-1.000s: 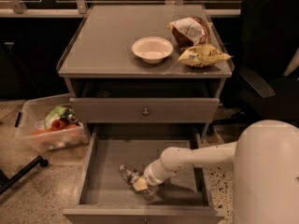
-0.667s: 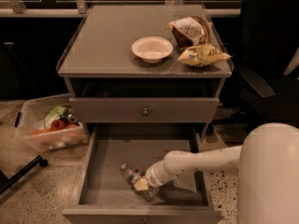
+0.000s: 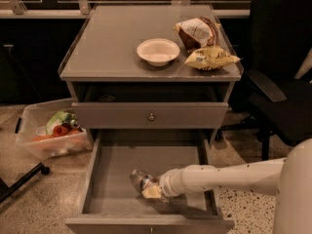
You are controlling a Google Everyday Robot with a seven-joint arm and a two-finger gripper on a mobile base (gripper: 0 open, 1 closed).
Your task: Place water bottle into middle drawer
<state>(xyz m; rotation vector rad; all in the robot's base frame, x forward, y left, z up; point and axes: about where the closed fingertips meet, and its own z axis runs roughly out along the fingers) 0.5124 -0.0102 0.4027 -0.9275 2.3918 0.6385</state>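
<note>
The water bottle (image 3: 140,180), small, clear and crinkled, lies on its side on the bare floor of the pulled-out middle drawer (image 3: 122,162), near the drawer's front centre. My gripper (image 3: 152,192) is at the end of the white arm that reaches in from the right. It sits low inside the drawer, right against the lower end of the bottle. The gripper's tip hides that end of the bottle.
The closed drawer front with a round knob (image 3: 151,116) is above the open drawer. On the cabinet top are a white bowl (image 3: 158,51) and two snack bags (image 3: 204,43). A clear bin of items (image 3: 51,133) sits on the floor to the left, and a black chair (image 3: 280,82) stands to the right.
The arm's near section has shifted slightly to the right. The gripper and the bottle stay at about the same spot on the drawer floor.
</note>
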